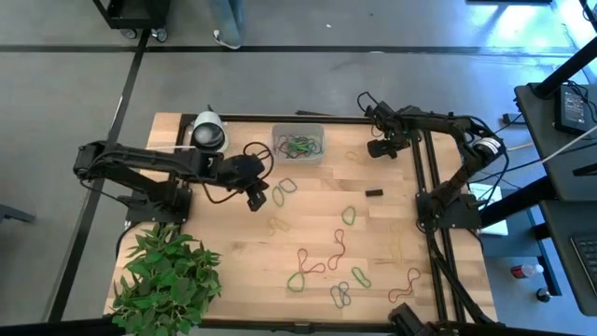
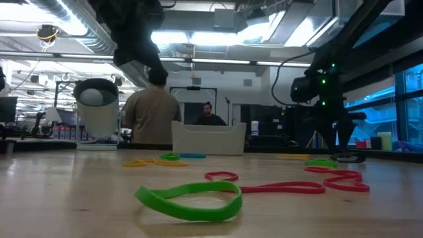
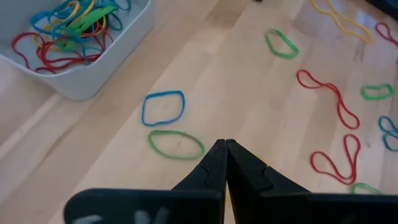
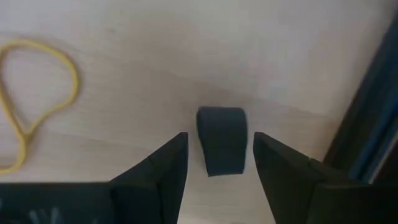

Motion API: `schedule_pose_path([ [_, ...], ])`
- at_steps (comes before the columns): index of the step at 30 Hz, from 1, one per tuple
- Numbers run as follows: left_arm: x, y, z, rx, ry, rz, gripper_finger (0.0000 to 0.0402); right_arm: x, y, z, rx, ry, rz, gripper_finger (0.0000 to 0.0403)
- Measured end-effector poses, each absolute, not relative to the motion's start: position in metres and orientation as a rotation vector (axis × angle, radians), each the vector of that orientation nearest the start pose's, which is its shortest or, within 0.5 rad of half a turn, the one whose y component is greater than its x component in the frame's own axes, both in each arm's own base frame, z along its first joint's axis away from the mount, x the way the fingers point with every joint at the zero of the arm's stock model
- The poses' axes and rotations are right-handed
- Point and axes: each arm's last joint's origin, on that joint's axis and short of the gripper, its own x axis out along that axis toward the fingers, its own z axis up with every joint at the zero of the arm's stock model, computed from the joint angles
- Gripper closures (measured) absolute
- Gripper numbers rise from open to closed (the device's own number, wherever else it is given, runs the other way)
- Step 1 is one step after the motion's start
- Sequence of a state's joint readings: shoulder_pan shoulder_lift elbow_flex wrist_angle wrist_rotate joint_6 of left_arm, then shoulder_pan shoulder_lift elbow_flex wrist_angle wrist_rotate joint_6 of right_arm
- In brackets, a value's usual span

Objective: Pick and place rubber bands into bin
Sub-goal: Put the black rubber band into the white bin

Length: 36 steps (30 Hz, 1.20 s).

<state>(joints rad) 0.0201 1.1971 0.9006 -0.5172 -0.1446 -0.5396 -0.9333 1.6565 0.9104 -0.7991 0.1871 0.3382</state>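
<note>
Green and blue rubber bands [image 3: 176, 144] lie just ahead of the left gripper [image 3: 225, 144], fingers clenched, empty; bin [image 1: 298, 145] upper centre. Right gripper [image 4: 217, 140] is closing, half open, upper right.

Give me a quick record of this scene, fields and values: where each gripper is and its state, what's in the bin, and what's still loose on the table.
left gripper: shut, empty, above the wood near the bin
nearest loose bands: blue band and green band, just ahead of the left gripper
right gripper: open, over a small dark block at the table's far right
bin contents: a pile of red, blue, green and yellow rubber bands
still loose: many bands scattered across the table
other items: white lamp, plant
</note>
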Motion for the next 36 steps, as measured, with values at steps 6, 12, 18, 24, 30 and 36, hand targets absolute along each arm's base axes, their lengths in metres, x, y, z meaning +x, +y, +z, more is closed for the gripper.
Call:
schedule_pose_path([
  [6,0.227,0.009,0.258,-0.460,0.714,0.361,0.0400,0.156,-0.215,0.142,0.833,1.397,-1.134,0.0271],
  [12,0.206,0.008,0.251,-0.459,0.684,0.344,0.0400,0.153,-0.211,0.141,0.840,1.427,-1.130,0.0372],
  [18,0.185,0.008,0.244,-0.414,0.655,0.316,0.0400,0.161,-0.193,0.157,0.850,1.400,-1.156,0.0391],
  [24,0.166,0.007,0.236,-0.401,0.628,0.290,0.0400,0.187,-0.160,0.203,0.826,1.173,-1.149,0.0398],
  [30,0.151,0.006,0.233,-0.361,0.593,0.253,0.0400,0.236,-0.148,0.259,0.713,0.991,-1.044,0.0400],
  [36,0.142,0.006,0.232,-0.341,0.589,0.242,0.0400,0.294,-0.151,0.302,0.614,0.854,-0.955,0.0401],
])
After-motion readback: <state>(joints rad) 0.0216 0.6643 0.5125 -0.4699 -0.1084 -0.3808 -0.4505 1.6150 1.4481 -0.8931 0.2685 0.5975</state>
